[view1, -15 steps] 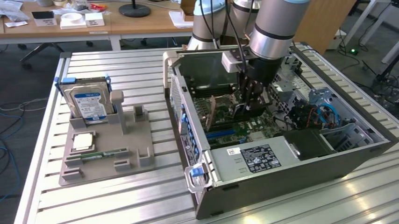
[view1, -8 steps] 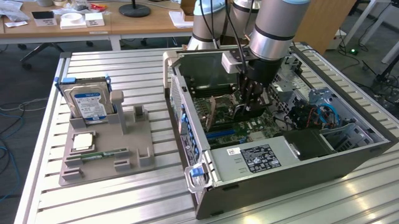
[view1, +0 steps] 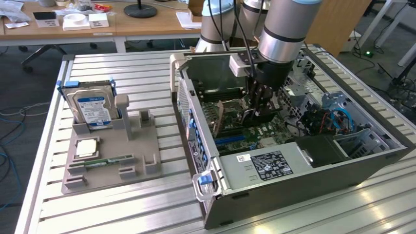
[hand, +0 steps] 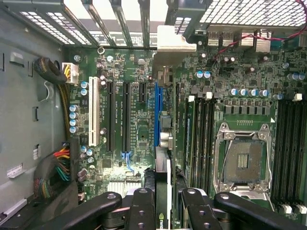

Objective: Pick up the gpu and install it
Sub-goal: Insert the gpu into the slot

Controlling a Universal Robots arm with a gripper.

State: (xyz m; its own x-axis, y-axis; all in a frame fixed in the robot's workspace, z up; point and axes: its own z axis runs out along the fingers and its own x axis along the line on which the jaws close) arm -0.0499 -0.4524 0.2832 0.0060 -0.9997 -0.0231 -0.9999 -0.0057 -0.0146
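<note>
An open computer case (view1: 286, 165) lies on its side on a slatted metal table (view1: 130, 204), and the robot arm reaches down into it. Inside the case, the gripper (view1: 258, 109) pinches the gpu (view1: 229, 116) between its fingers, the card standing on edge above the motherboard (view1: 260, 132).

The exterior view alone shows what sits outside the case: a grey fixture (view1: 110, 153) holding an upright blue-labelled hard drive (view1: 93, 108) and a narrow green memory stick (view1: 107, 161).

The wrist view shows the inside of the case. The black fingers (hand: 144, 206) clamp the gpu (hand: 164, 165), which is seen edge-on. Its long axis runs from the gripper (hand: 165, 203) toward the case's vented rear wall, with the silver bracket (hand: 175, 40) at that end. The card lies just beside the long blue slot (hand: 156, 112), parallel to it. An empty CPU socket (hand: 242, 160) sits farther in.

The fan face is hidden, and it is unclear whether the card's edge touches the slot.
</note>
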